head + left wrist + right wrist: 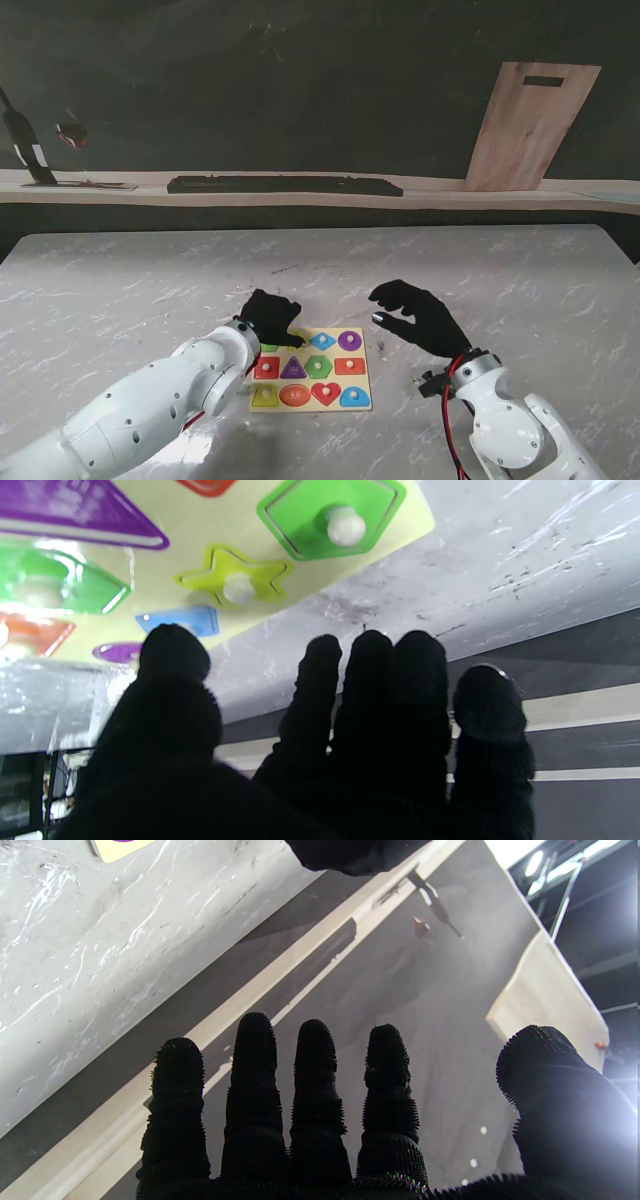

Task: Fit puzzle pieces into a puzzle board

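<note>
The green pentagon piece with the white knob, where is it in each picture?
Stand view: the green pentagon piece sits at the back left corner of the puzzle board, partly hidden by the left hand.
Left wrist view: one green pentagon with a white knob sits near the board's corner, beside the yellow-green star.
Right wrist view: not in it; only a board corner shows.
Shared landmark: the puzzle board.

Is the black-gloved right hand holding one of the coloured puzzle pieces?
No, the black-gloved right hand hovers open beside the yellow wooden puzzle board, its fingers spread with nothing between them.
</note>
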Robot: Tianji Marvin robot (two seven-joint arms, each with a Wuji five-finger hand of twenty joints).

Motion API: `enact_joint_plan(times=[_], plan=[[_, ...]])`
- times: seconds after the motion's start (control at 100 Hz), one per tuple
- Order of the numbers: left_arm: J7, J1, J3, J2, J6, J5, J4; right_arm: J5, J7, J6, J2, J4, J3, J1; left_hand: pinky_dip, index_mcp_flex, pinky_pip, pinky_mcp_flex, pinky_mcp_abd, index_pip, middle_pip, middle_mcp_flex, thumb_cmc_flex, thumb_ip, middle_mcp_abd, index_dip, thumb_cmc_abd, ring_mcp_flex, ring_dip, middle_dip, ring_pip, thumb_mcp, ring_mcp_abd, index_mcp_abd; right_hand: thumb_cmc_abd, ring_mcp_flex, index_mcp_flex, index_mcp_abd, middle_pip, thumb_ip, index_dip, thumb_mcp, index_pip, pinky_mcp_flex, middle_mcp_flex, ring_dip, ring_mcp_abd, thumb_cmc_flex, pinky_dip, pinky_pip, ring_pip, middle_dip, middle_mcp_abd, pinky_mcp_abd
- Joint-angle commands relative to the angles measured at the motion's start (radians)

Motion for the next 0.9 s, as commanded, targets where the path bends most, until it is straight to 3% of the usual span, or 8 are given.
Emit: enact_joint_plan(times=[0.0, 0.02, 0.06, 0.3, 0.55, 0.58, 0.6, 0.89], plan=[[0.003, 0.013, -0.014, 0.009, -0.019, -0.001, -0.026, 0.0, 0.002, -0.004, -0.002, -0.006, -0.003, -0.007, 0.006, -0.044, -0.022, -0.03, 0.024, -0.023, -0.027, -0.047, 0.068, 0.053, 0.018, -0.021, 0.057, -0.034, 0.037, -0.026, -0.029, -0.13, -0.025, 0.019, 0.026, 0.005, 0.028, -0.013, 0.007, 0.014, 0.007, -0.014, 0.017, -0.012, 0.023, 0.005, -0.022, 0.032, 0.01, 0.016, 0.014, 0.01, -0.021, -0.013], [0.002, 0.02, -0.025, 0.011, -0.027, 0.003, -0.033, 0.001, 0.002, -0.004, -0.002, -0.006, -0.003, -0.007, 0.011, -0.053, -0.033, -0.042, 0.021, -0.028, -0.037, -0.064, 0.109, 0.059, 0.018, -0.028, 0.079, -0.044, 0.05, -0.037, -0.041, -0.208, -0.025, 0.016, 0.025, 0.005, 0.027, -0.014, 0.007, 0.014, 0.007, -0.014, 0.017, -0.012, 0.023, 0.005, -0.022, 0.032, 0.01, 0.016, 0.014, 0.01, -0.021, -0.013], [-0.001, 0.035, -0.048, 0.016, -0.038, 0.015, -0.048, 0.001, 0.002, -0.004, -0.002, -0.006, -0.004, -0.007, 0.01, -0.057, -0.04, -0.052, 0.018, -0.034, -0.047, -0.073, 0.123, 0.06, 0.017, -0.031, 0.085, -0.055, 0.051, -0.043, -0.048, -0.231, -0.025, 0.014, 0.025, 0.005, 0.028, -0.014, 0.007, 0.014, 0.007, -0.014, 0.017, -0.012, 0.023, 0.005, -0.021, 0.032, 0.01, 0.016, 0.014, 0.01, -0.021, -0.013], [-0.068, 0.159, -0.225, 0.041, -0.076, 0.057, -0.143, 0.004, 0.007, -0.004, -0.001, -0.007, -0.006, -0.006, -0.012, -0.068, -0.088, -0.124, 0.0, -0.057, -0.156, -0.138, 0.209, 0.064, 0.003, -0.034, 0.092, -0.124, 0.037, -0.124, -0.117, -0.214, -0.028, -0.01, 0.025, 0.005, 0.029, -0.013, 0.007, 0.014, 0.007, -0.014, 0.017, -0.012, 0.022, 0.005, -0.021, 0.033, 0.01, 0.016, 0.014, 0.01, -0.022, -0.013], [-0.047, 0.258, -0.358, 0.064, -0.116, 0.185, -0.171, 0.004, 0.007, -0.002, -0.001, -0.007, -0.006, -0.005, -0.024, -0.086, -0.112, -0.164, -0.029, -0.067, -0.239, -0.214, 0.239, 0.068, -0.02, -0.039, 0.08, -0.18, 0.033, -0.217, -0.184, -0.189, -0.05, -0.032, 0.025, 0.005, 0.027, -0.014, 0.007, 0.014, 0.007, -0.015, 0.017, -0.012, 0.023, 0.005, -0.021, 0.032, 0.01, 0.016, 0.014, 0.01, -0.019, -0.013], [-0.049, 0.266, -0.369, 0.066, -0.121, 0.192, -0.172, 0.004, 0.007, -0.002, -0.001, -0.006, -0.006, -0.005, -0.03, -0.085, -0.116, -0.172, -0.03, -0.073, -0.244, -0.221, 0.066, 0.048, -0.021, -0.045, -0.001, -0.186, 0.042, -0.242, -0.201, 0.166, -0.05, -0.034, 0.025, 0.005, 0.029, -0.013, 0.007, 0.014, 0.007, -0.015, 0.018, -0.011, 0.023, 0.006, -0.021, 0.032, 0.01, 0.016, 0.014, 0.01, -0.019, -0.013], [-0.049, 0.27, -0.375, 0.067, -0.124, 0.196, -0.172, 0.004, 0.007, -0.001, -0.001, -0.006, -0.006, -0.005, -0.03, -0.082, -0.119, -0.174, -0.029, -0.071, -0.244, -0.221, 0.028, 0.041, -0.02, -0.044, -0.018, -0.188, 0.039, -0.241, -0.204, 0.25, -0.047, -0.035, 0.024, 0.005, 0.026, -0.015, 0.007, 0.014, 0.007, -0.015, 0.016, -0.011, 0.023, 0.006, -0.022, 0.032, 0.01, 0.016, 0.014, 0.01, -0.021, -0.013], [-0.05, 0.316, -0.425, 0.078, -0.111, 0.251, -0.156, 0.005, 0.008, 0.002, -0.002, -0.006, -0.007, -0.004, -0.031, -0.082, -0.119, -0.176, -0.035, -0.016, -0.229, -0.211, 0.046, 0.023, -0.032, -0.031, -0.067, -0.19, 0.035, -0.23, -0.217, 0.373, -0.053, -0.051, 0.025, 0.004, 0.028, -0.013, 0.007, 0.014, 0.007, -0.015, 0.018, -0.012, 0.023, 0.006, -0.021, 0.032, 0.01, 0.016, 0.014, 0.01, -0.022, -0.013]])
